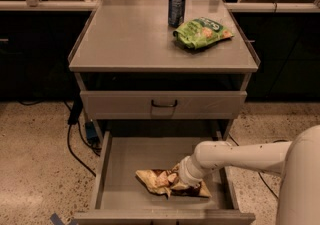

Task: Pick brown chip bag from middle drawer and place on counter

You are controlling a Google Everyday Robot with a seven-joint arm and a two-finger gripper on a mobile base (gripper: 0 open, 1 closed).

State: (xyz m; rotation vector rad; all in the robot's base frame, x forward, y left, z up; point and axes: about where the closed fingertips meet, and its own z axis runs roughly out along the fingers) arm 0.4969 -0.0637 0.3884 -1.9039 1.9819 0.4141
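Note:
The brown chip bag (151, 179) lies crumpled in the front middle of the open middle drawer (127, 161), a grey tray pulled out low on the cabinet. My gripper (176, 183) reaches in from the right on a white arm and sits down on the bag's right half, covering part of it. The counter (130, 34) is the grey top of the cabinet, above the drawers.
A green chip bag (202, 31) and a blue can (176, 9) stand on the counter's back right. A closed drawer front with a black loop handle (163, 104) lies between counter and open drawer. Black cables (75, 136) hang on the floor at the left.

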